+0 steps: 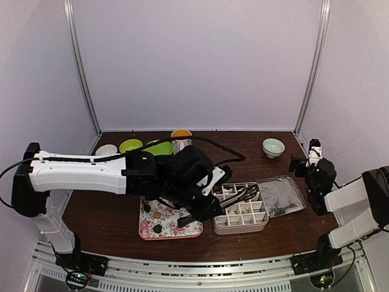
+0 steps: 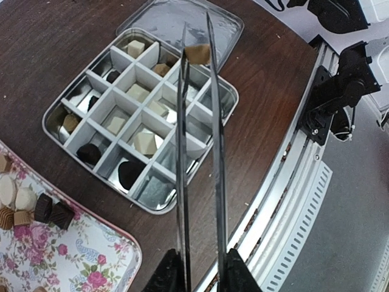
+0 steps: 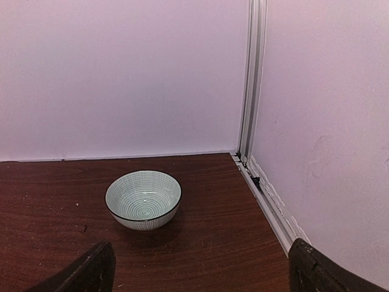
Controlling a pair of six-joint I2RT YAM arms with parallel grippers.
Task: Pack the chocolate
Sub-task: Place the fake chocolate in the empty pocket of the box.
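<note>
Currently my left end effector [image 2: 202, 272] is clamped partway closed on the metal tongs [image 2: 217, 152], whose tips pinch one tan chocolate [image 2: 197, 53] above the far side of the divided box [image 1: 240, 227], near its clear lid [image 2: 164, 18]. Several compartments hold chocolates [image 2: 144, 142]; further pieces [image 2: 51, 210] sit on the floral tray [image 2: 91, 261] beside the box. My right end effector [image 3: 206, 267] has its fingers spread wide with nothing between them, facing a pale striped bowl [image 3: 143, 199] on the tabletop [image 3: 213, 201].

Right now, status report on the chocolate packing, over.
Left claw shut on tongs, tan chocolate pinched at their tips over the tin. Right claw open, facing the bowl. Nothing in the way.
</note>
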